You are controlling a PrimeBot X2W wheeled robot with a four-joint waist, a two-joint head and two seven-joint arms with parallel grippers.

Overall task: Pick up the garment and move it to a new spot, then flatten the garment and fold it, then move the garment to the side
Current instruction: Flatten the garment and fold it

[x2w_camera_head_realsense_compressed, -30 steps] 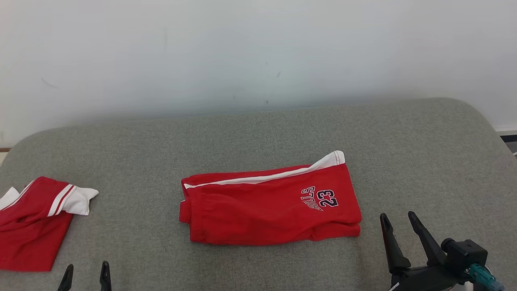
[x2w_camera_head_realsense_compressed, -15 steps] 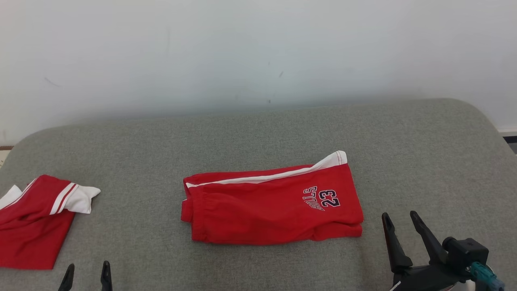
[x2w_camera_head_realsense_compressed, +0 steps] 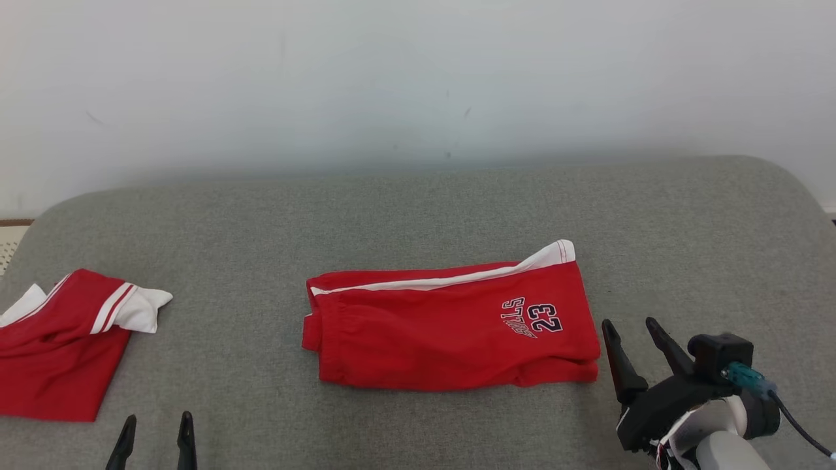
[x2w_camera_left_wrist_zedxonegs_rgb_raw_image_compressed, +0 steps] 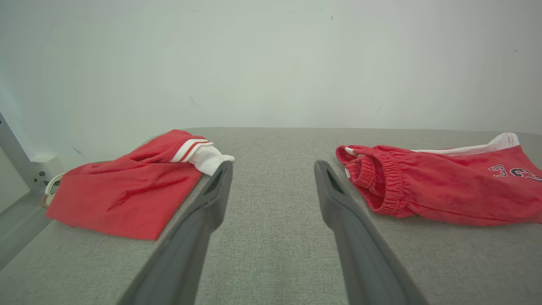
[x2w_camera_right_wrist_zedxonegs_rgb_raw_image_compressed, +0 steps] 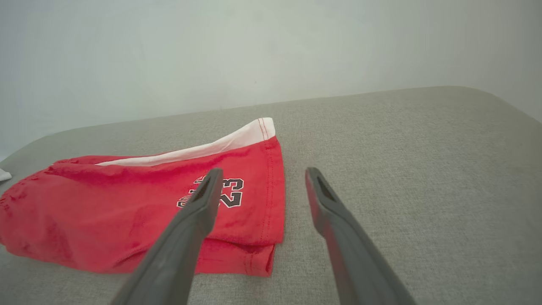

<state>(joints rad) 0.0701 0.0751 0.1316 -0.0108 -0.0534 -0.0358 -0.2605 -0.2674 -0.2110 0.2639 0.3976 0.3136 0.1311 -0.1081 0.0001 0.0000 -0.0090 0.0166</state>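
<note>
Two garments lie on the grey upholstered surface. Folded red shorts marked 23 rest in the middle, waistband to the left and white stripe along the far edge. A rumpled red-and-white jersey lies well apart at the left. The right gripper is just right of the shorts, fingers spread and empty. The left gripper is at the near edge, fingers likewise apart, holding nothing.
</note>
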